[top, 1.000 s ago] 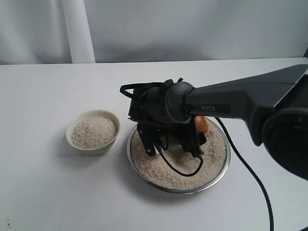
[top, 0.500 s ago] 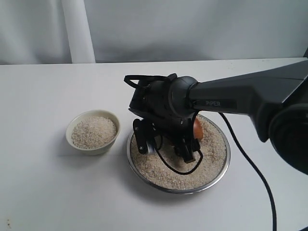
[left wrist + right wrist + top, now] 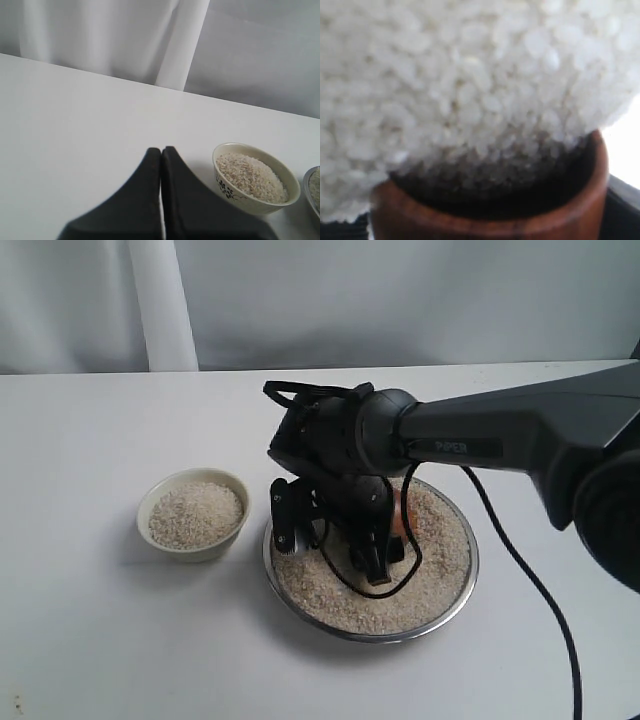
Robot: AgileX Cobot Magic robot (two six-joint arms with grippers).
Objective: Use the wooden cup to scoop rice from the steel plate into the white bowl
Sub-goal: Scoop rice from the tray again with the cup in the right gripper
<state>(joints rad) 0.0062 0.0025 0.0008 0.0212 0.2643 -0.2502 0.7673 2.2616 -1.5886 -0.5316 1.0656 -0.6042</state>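
Note:
The steel plate sits at table centre, spread with rice. My right gripper reaches down into it, shut on the wooden cup, which shows only as a reddish sliver behind the black wrist. In the right wrist view the wooden cup has its dark mouth pushed against the rice, with grains spilling over the rim. The white bowl stands left of the plate, nearly full of rice. My left gripper is shut and holds nothing, above bare table beside the white bowl.
A black cable trails from the right arm across the table to the plate's right. A white curtain hangs behind the table's far edge. The plate's rim just shows beyond the bowl in the left wrist view.
My right wrist has rolled and shifted slightly left over the plate, tipping the cup lower into the rice; less of the cup shows. The bowl and plate stayed put.

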